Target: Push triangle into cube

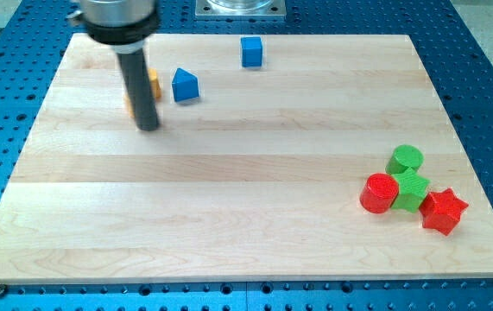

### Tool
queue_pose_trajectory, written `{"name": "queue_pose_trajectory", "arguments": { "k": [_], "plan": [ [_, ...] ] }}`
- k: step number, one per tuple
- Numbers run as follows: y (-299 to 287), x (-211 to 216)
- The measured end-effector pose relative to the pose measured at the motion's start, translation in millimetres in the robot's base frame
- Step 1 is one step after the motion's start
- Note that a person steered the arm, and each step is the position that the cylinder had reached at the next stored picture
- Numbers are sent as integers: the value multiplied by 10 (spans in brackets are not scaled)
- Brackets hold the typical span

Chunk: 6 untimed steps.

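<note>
A blue triangle [185, 85] lies on the wooden board near the view's top left. A blue cube [251, 52] sits farther toward the view's top, right of the triangle and apart from it. My tip [148, 127] rests on the board just left of and below the triangle, not touching it. An orange block [152, 84] is mostly hidden behind the rod, left of the triangle.
At the view's lower right is a cluster: a green cylinder [406, 159], a green block [412, 189], a red cylinder [379, 192] and a red star-shaped block [444, 211]. The board's edge [246, 278] meets a blue perforated table.
</note>
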State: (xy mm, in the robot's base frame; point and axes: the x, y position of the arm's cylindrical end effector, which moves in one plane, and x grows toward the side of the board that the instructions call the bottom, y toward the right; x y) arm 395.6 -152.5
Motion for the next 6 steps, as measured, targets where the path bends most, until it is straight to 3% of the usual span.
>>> {"name": "queue_pose_trajectory", "arguments": {
  "k": [1, 2, 3, 4, 5, 6],
  "plan": [
    [350, -337],
    [335, -498],
    [1118, -742],
    [1417, -1000],
    [941, -514],
    [758, -680]
  ]
}}
